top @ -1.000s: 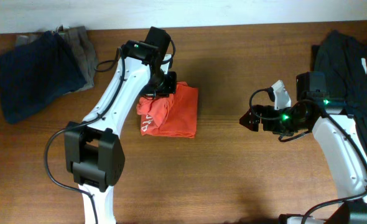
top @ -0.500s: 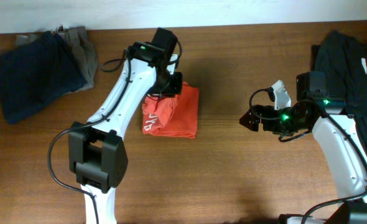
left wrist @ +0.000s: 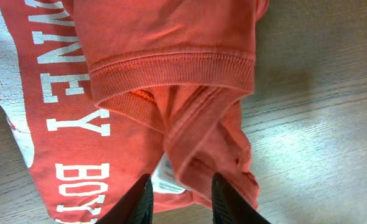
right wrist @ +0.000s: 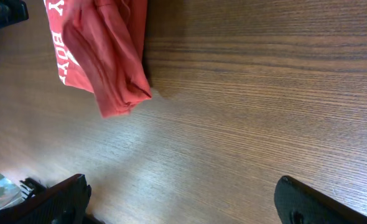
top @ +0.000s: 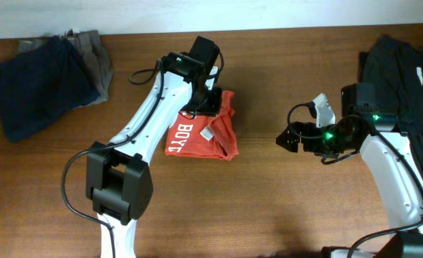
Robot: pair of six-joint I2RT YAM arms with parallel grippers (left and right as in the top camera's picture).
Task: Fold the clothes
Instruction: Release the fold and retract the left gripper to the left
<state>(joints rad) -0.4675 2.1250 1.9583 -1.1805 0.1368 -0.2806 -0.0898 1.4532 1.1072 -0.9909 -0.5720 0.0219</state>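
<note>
The orange-red T-shirt (top: pixel 197 136) lies bunched at mid-table, its white lettering facing up. In the left wrist view the ribbed collar and a loose fold of the shirt (left wrist: pixel 171 74) fill the frame. My left gripper (top: pixel 210 102) hovers over the shirt's upper right corner. Its jaws (left wrist: pixel 181 182) stand partly open, with the fold and a white label lying just beyond the tips. Over bare wood to the right of the shirt (right wrist: pixel 102 56), my right gripper (top: pixel 284 137) is wide open and holds nothing (right wrist: pixel 180 183).
A navy garment (top: pixel 39 86) and a grey one (top: pixel 95 61) lie at the back left corner. A black garment (top: pixel 405 64) is heaped at the right edge behind the right arm. Brown wooden table (top: pixel 269 208) underneath.
My left gripper moved right, dragging the shirt's top layer with it. The shirt has spread open and shows its lettering. The left jaws have parted. The right arm has not moved.
</note>
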